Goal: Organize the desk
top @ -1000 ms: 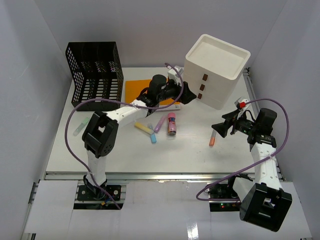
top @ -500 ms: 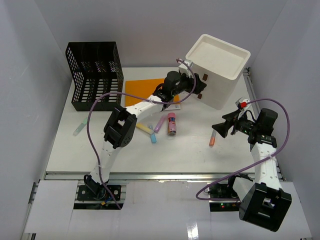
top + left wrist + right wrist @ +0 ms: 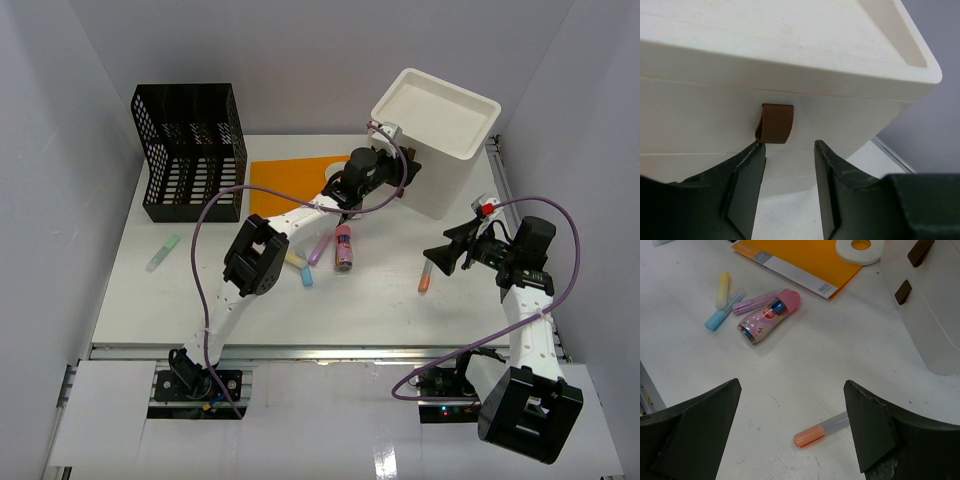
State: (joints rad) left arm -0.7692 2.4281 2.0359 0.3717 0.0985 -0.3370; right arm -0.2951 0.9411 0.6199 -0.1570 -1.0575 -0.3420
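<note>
Brown tab (image 3: 776, 123) on white box (image 3: 790, 65) just above parted left jaws, right jaws released over desk (image 3: 380, 290), orange marker (image 3: 816, 432) below

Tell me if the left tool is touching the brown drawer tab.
Cannot tell. Left wrist view: one fingertip of the left tool overlaps the brown tab at its lower corner, but depth is unclear.

The desk (image 3: 380, 300) carries a black mesh rack (image 3: 190, 150), orange folder (image 3: 285, 180), white drawer box (image 3: 440, 150), pink case (image 3: 344, 247) and markers (image 3: 425, 280).
</note>
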